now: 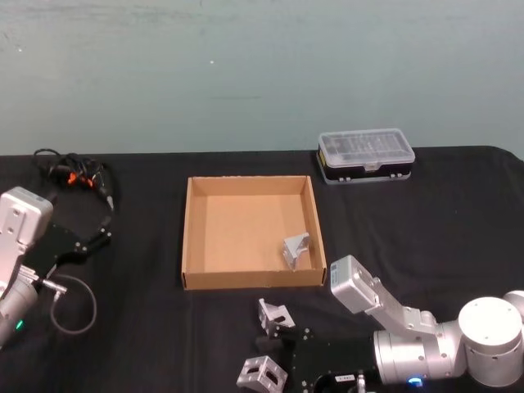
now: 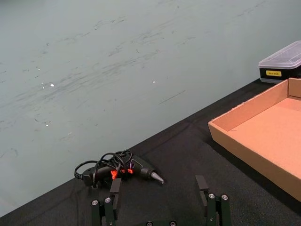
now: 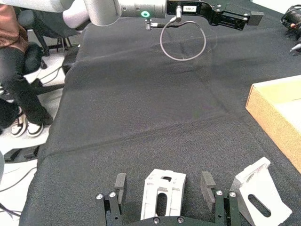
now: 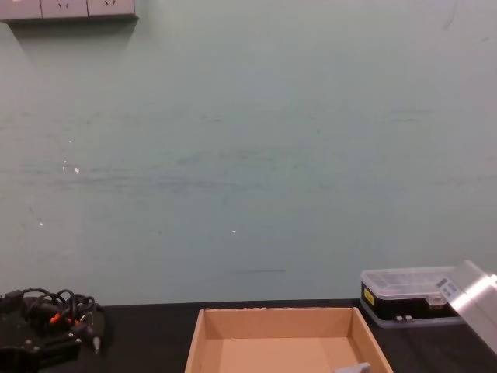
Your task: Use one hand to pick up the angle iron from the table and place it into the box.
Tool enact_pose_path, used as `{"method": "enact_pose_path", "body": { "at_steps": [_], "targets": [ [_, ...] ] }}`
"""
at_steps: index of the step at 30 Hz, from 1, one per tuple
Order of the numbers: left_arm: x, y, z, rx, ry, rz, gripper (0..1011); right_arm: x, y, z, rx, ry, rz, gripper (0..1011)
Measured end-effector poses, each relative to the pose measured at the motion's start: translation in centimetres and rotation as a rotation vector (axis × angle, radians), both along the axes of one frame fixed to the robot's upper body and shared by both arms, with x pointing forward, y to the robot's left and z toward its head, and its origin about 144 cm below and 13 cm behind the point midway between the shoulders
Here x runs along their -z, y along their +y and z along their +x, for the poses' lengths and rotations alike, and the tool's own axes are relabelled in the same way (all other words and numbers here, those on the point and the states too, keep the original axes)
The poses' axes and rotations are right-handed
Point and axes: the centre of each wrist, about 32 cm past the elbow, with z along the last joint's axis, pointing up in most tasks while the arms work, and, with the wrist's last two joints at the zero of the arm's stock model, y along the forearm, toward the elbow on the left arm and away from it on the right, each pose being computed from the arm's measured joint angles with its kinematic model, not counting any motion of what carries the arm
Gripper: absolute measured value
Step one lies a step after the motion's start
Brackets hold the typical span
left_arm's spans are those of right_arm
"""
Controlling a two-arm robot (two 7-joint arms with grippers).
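R gripper [image 3: 163, 180] being held released, jaws astride angle iron [image 3: 163, 200] on worktop [image 3: 141, 117], box [image 3: 272, 107] nearby, L gripper [image 2: 158, 181] being held released at left.

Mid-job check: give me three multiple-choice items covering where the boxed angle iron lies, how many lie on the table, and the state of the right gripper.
1. Where in the shallow brown cardboard box does the grey metal angle iron lie?
A) near-right corner
B) far-left corner
C) centre

2. How many more angle irons lie on the flat black table outside the box?
A) none
B) two
C) four

3. The right gripper's fingers are:
A) shut on nothing
B) open around an angle iron on the table
C) holding one over the box

Answers:
1 A: it sits by the right wall, close to the front wall.
2 B: one lies beside the gripper and one between its fingers.
3 B: the right wrist view shows a finger on each side of the piece, with gaps.

The left gripper is parked at the table's left, open.
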Motion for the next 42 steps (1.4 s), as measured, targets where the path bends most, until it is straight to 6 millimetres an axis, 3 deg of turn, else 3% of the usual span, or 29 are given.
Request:
{"method": "enact_pose_path", "body": {
  "at_steps": [3, 9, 21, 42],
  "targets": [
    [0.0, 0.0, 0.0, 0.0, 0.0, 0.0, 1000, 0.0, 0.0, 0.0, 0.0, 0.0, 0.001, 997],
    [0.0, 0.0, 0.0, 0.0, 0.0, 0.0, 1000, 0.0, -0.01, -0.01, 0.001, 0.0, 0.002, 868],
    [0.0, 0.0, 0.0, 0.0, 0.0, 0.0, 1000, -0.01, -0.01, -0.02, 0.002, -0.001, 0.003, 501],
    [0.0, 0.0, 0.0, 0.0, 0.0, 0.0, 1000, -0.53, -0.44, 0.07, 0.016, -0.007, 0.054, 488]
  ]
}}
